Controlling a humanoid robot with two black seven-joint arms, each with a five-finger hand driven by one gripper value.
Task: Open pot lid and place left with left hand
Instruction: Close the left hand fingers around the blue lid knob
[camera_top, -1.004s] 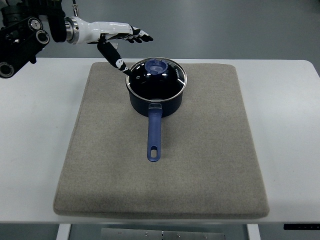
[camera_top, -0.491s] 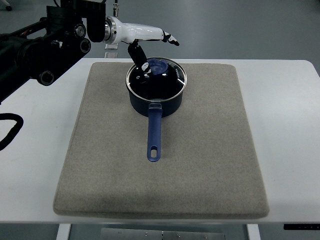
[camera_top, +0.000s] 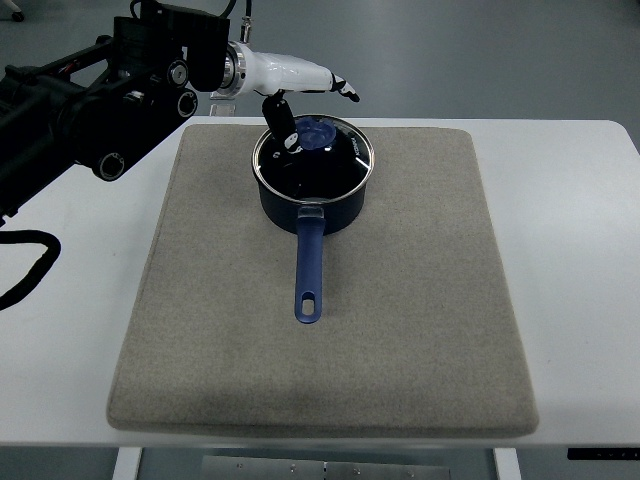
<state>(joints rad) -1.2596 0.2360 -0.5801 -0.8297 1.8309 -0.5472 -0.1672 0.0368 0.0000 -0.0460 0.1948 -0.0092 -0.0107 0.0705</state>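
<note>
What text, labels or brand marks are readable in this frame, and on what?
Nothing can be read for certain.
Glass lid: a small white mark near its right rim, too small and blurred to read.
Pot, its blue handle, the grey mat, the table: no print visible.
Left hand and its arm: no legible marking.

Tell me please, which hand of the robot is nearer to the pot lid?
Left. The left hand is open above the far left rim of the pot lid, thumb reaching toward its knob. The right hand is not in view.
</note>
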